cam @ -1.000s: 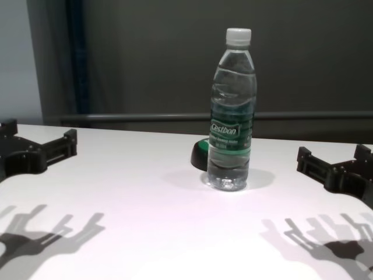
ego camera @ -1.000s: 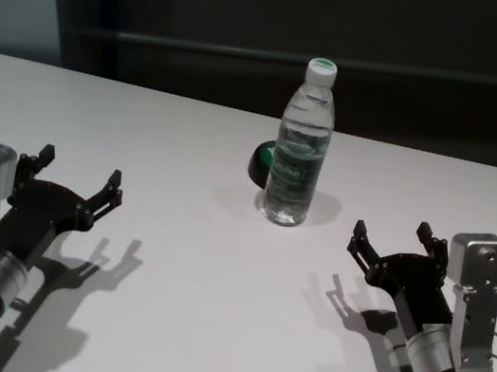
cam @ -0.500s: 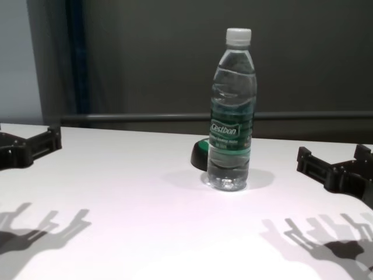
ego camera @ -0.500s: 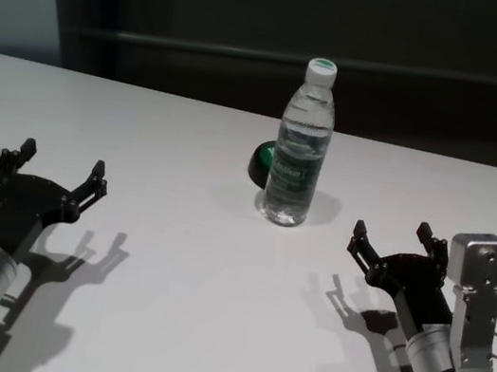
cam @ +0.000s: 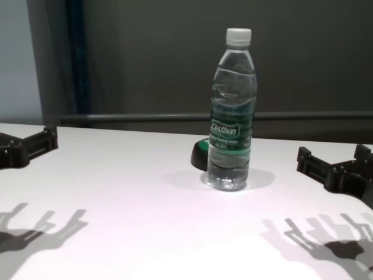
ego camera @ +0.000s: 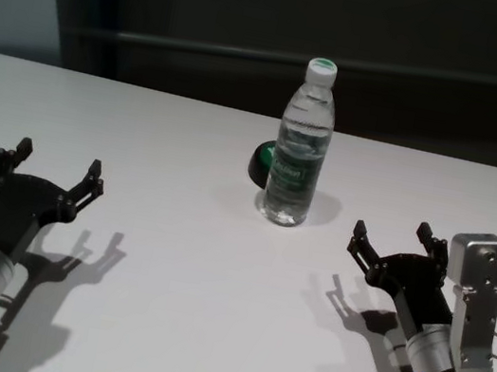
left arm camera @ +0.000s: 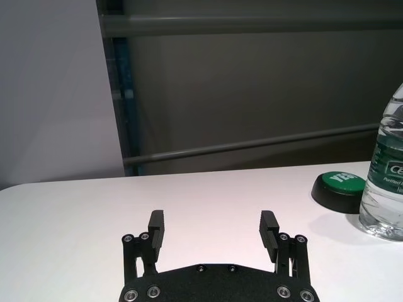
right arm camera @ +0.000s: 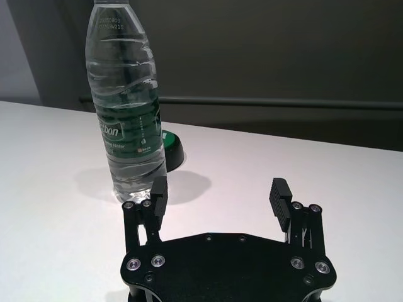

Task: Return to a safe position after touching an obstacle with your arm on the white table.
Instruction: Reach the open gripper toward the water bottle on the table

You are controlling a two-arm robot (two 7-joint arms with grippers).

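The obstacle, a clear water bottle with a white cap and green label, stands upright near the middle of the white table. It also shows in the chest view, the left wrist view and the right wrist view. My left gripper is open and empty above the table at the near left, well apart from the bottle; it shows in its wrist view. My right gripper is open and empty at the near right, also apart from the bottle.
A low black dome with a green top sits just behind and left of the bottle, also in the chest view. A dark wall with a horizontal rail runs behind the table's far edge. Bare tabletop lies between the grippers.
My left gripper has moved toward the left, away from the bottle, mostly in the first half second. The right arm and the bottle have not moved.
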